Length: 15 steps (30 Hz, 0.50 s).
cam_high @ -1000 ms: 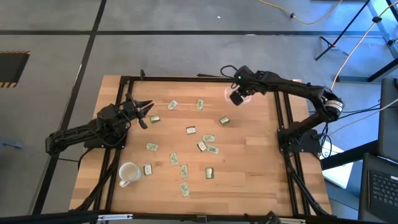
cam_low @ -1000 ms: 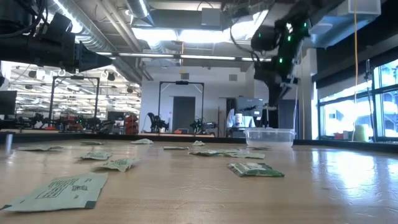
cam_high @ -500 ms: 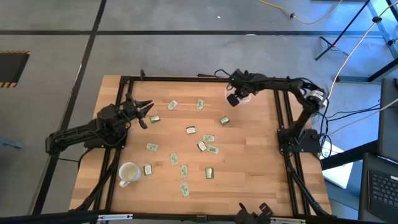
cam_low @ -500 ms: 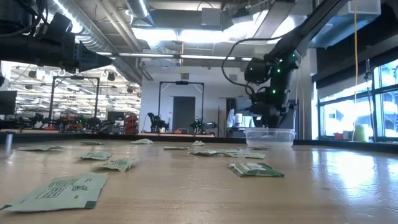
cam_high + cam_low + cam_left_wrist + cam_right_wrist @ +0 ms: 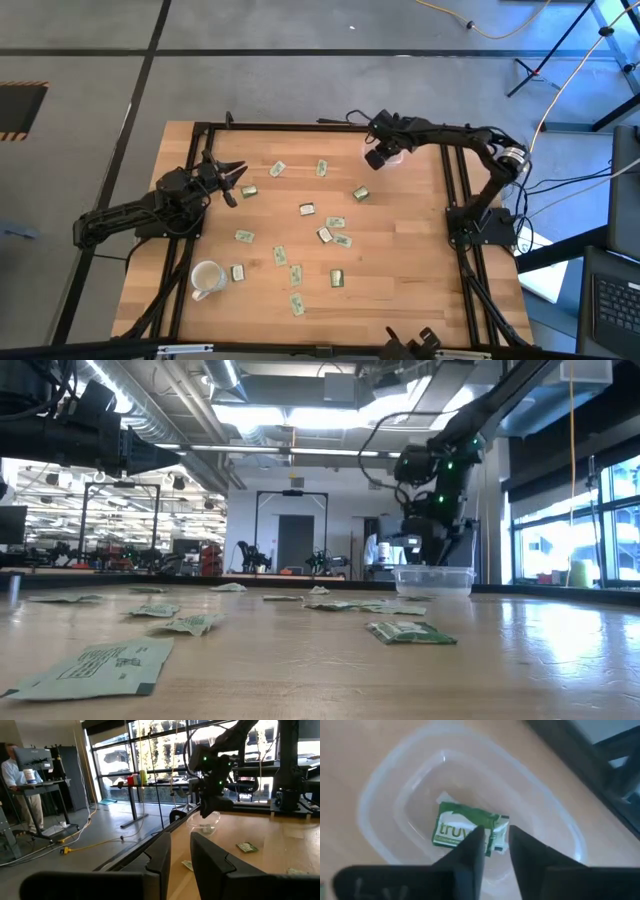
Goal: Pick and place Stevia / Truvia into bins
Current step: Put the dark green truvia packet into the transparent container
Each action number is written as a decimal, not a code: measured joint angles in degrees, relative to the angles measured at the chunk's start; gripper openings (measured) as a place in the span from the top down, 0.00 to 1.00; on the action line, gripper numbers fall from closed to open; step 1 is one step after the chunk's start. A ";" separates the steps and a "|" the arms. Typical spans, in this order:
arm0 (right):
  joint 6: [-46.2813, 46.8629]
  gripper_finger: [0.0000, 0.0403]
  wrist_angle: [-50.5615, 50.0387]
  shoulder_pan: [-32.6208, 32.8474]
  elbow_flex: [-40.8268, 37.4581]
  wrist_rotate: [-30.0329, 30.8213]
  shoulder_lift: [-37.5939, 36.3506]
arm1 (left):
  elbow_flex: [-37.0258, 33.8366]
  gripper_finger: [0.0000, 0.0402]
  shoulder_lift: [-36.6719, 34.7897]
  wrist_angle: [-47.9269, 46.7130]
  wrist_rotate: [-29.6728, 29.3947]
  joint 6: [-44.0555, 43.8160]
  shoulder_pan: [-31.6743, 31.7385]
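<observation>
My right end effector (image 5: pixel 492 851): it has come down low over the bin (image 5: pixel 385 785) at the far right of the tabletop (image 5: pixel 400 250) - a second ago it was up high.
Its fingers: a small gap, pinching nothing.
Truvia packet (image 5: pixel 467 827): lying flat in the bin now - one is put away.
Other packets (image 5: pixel 335 222): many wait on the tabletop, so lots left.
My left end effector (image 5: pixel 232 176): waits at the left, fingers spread.

Hovering right over the far-right bin (image 5: pixel 393 153), right gripper (image 5: pixel 376 158) blocking access from above; near-right tabletop (image 5: pixel 400 270) lying open.
</observation>
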 joint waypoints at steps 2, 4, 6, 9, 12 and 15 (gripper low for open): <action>1.17 0.70 -0.64 0.48 0.02 0.03 -2.39 | 0.00 0.83 0.00 0.00 -0.01 0.00 0.00; 2.39 0.68 -1.72 1.76 0.02 -0.12 -5.03 | 0.00 0.83 0.00 0.00 0.00 0.00 0.00; 2.54 0.67 -2.50 3.60 0.07 -2.51 -7.50 | 0.00 0.83 0.00 0.00 0.00 0.02 0.02; 2.68 0.67 -3.59 7.35 0.11 -8.16 -10.34 | 0.00 0.83 0.00 0.00 0.00 0.00 0.00; 5.33 0.67 -3.19 12.57 0.11 -8.96 -11.11 | -0.01 0.83 0.00 0.00 -0.03 0.02 0.01; 6.74 0.70 -2.01 17.65 0.11 -8.98 -9.77 | 0.00 0.83 0.00 0.00 -0.33 0.02 0.01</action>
